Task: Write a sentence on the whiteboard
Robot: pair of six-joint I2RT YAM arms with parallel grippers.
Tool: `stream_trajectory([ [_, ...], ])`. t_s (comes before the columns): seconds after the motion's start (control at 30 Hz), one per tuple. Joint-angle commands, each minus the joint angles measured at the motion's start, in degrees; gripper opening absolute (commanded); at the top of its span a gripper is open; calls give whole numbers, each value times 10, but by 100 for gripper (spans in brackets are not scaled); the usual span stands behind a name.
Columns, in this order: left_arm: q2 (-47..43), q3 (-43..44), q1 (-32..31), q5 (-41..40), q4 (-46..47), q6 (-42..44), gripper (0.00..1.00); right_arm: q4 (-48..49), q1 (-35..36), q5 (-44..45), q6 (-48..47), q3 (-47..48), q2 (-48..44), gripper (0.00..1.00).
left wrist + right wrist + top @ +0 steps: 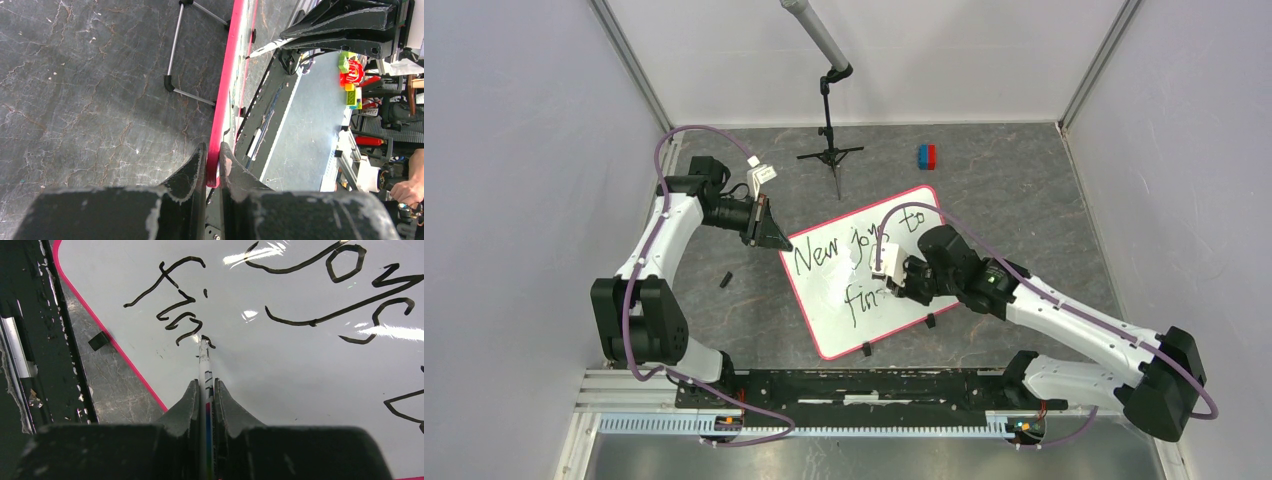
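The whiteboard (864, 300), white with a pink-red rim, lies tilted on the dark table. Black words "New joys to" and "fin" (861, 298) are on it. My left gripper (781, 242) is shut on the board's left corner rim (220, 130), which runs edge-on between the fingers (197, 165). My right gripper (891, 284) is shut on a white marker (204, 365). Its black tip touches the board at the end of the "fin" strokes (172, 310). "joys" (340, 285) shows above it in the right wrist view.
A small black tripod (829, 150) with a grey tube stands at the back. A red and blue block (926, 156) lies at the back right. A small black piece (725, 280) lies left of the board. Black clips (867, 349) sit on the board's near rim.
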Motion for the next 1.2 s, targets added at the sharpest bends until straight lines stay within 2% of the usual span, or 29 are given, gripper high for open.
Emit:
stream_trajectory([
  [0.0,-1,1,-5,-30,11,9,2,12,1,0,-1,-10,0,0],
  [0.4,-2,0,-5,-31,12,8,2,-2,3,-3,-9,-36,-12,0],
  [0.7,-1,1,-5,-31,12,6,3,-15,-4,46,-27,9,-10,0],
  [1.17,1,4,-5,-31,11,5,2,1,-21,73,-23,67,9,0],
])
